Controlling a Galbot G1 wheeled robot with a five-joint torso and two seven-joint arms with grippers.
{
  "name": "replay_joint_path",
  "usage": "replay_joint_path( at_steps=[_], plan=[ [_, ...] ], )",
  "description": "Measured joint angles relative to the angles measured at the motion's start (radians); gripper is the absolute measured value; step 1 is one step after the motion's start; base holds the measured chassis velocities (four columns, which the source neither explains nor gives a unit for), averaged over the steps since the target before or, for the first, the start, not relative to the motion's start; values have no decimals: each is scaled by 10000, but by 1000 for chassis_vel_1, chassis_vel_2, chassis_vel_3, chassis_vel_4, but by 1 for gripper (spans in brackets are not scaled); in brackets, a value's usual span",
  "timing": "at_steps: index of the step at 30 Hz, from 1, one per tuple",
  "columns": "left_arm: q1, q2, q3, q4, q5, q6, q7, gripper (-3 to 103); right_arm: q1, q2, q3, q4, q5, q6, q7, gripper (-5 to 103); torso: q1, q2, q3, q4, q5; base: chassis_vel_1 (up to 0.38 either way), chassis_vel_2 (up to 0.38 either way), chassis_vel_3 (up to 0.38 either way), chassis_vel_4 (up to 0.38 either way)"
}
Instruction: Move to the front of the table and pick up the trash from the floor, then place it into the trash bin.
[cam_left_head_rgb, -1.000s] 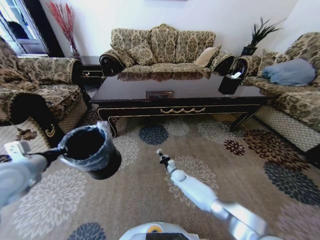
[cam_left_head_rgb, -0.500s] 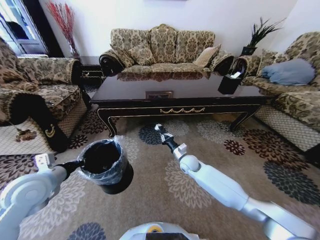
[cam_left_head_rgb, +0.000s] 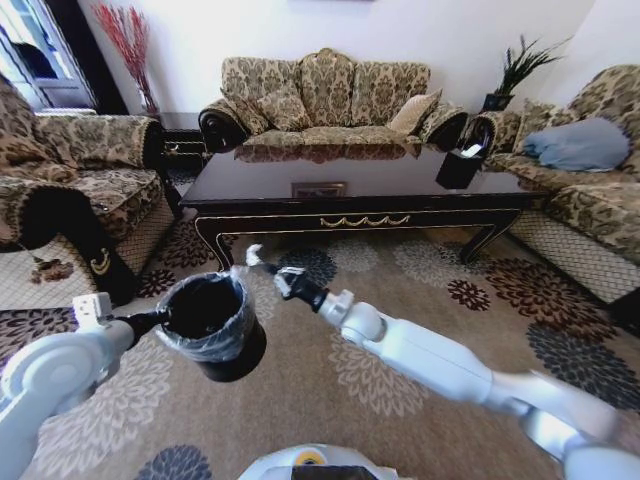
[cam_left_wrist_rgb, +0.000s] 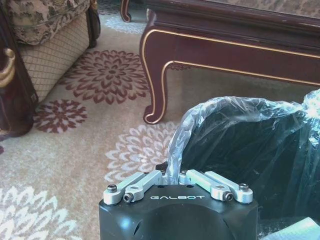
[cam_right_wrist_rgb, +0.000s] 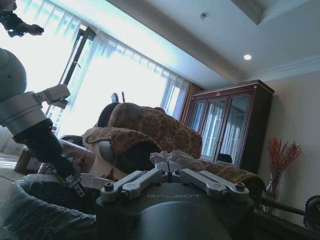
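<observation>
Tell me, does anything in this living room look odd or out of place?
One thing: the trash bin isn't on the floor. The left gripper holds it by the rim above the carpet, before the table. The right gripper reaches toward it, pinching a crumpled white tissue. Nothing looks spilled or damaged.

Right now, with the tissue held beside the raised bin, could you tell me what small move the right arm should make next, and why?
Probably shift the right pincer a little further over the trash bin's opening before letting go. The crumpled white tissue sits pinched in it, just at the bag-lined rim, and the left pincer holds the bin off the carpet; released here, it could fall outside.
</observation>
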Motion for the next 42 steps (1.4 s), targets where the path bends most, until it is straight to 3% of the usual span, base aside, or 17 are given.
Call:
replay_joint_path(
  at_steps=[10,17,29,36,38,42],
  plan=[
    [-949,336,449,860,-250,1,121,4,443,252,-510,-300,-139,52,-182,0,0,0,0,-4,0,0,0,0,0],
    [-1929,399,1143,1174,-351,1,147,4,674,869,-969,-1023,-381,259,-487,0,0,0,1,-4,1,0,0,0,0],
    [-2071,443,1178,1185,-395,1,196,4,1114,1189,-1319,-1255,-274,258,-492,-3,0,0,0,-4,1,0,0,0,0],
    [-1726,549,852,1069,-445,2,217,4,1163,1007,-1322,-1166,-271,211,-469,28,1,-2,-1,-3,2,0,0,0,0],
    [-1675,552,813,1044,-444,2,217,4,1163,970,-1306,-1144,-274,207,-465,28,0,-1,-1,-3,3,0,0,0,0],
    [-1378,477,649,979,-373,1,221,4,1087,765,-1064,-993,-265,191,-317,50,0,-2,-1,-2,5,0,0,0,0]
  ],
)
